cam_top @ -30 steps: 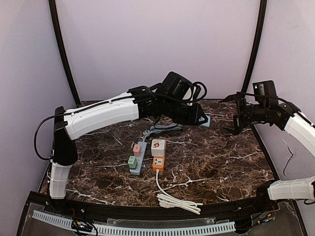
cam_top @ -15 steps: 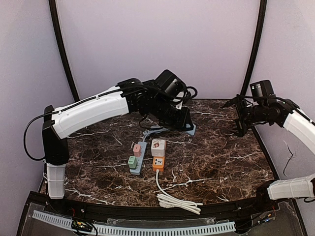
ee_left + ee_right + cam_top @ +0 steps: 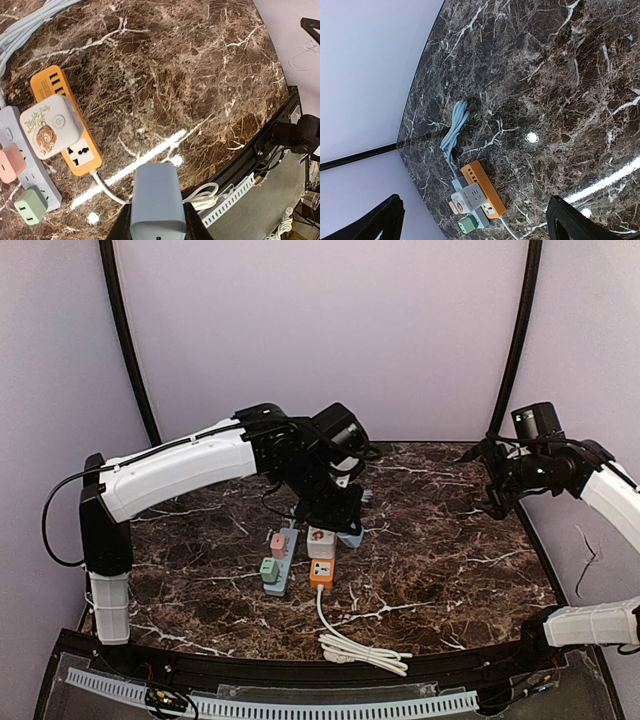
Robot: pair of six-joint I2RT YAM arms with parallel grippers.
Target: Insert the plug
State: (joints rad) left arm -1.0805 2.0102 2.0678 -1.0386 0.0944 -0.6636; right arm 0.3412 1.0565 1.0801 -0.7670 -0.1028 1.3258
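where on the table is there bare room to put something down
Widest free patch: the table's right half, between the orange strip and the right edge. A smaller one lies left of the grey strip. Crowded: the centre, both strips side by side, and the white cord in front of them.

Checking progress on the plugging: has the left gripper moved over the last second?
Yes. In the top view the left gripper, shut on the blue plug, has come left and nearer, toward the orange power strip.
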